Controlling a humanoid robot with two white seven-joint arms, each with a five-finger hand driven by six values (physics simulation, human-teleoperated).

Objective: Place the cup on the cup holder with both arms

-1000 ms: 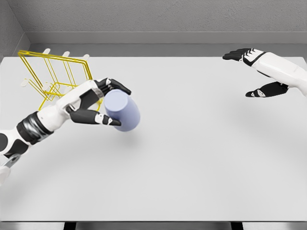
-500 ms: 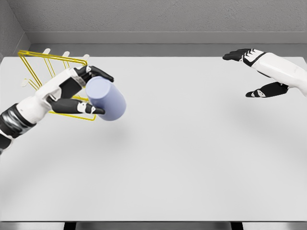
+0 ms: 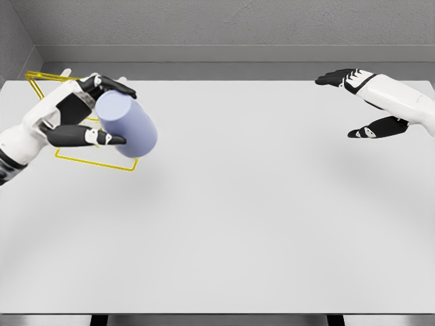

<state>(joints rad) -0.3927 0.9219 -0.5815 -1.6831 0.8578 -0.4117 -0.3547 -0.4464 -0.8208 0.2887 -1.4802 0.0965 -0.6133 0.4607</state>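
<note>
A pale blue cup (image 3: 128, 125) hangs tilted in the air at the left, base end toward me. My left hand (image 3: 85, 112) is shut on it, thumb below and fingers over its top. Behind the hand and cup stands the yellow wire cup holder (image 3: 95, 161), mostly hidden; its base frame and a top corner at the far left show. My right hand (image 3: 353, 102) hovers at the far right above the table with fingers spread and nothing in it.
The white table (image 3: 258, 224) spans the view, with a grey wall behind it. Its front edge runs along the bottom of the picture.
My left hand has carried the cup up and to the left, over the cup holder. The right hand has stayed still.
</note>
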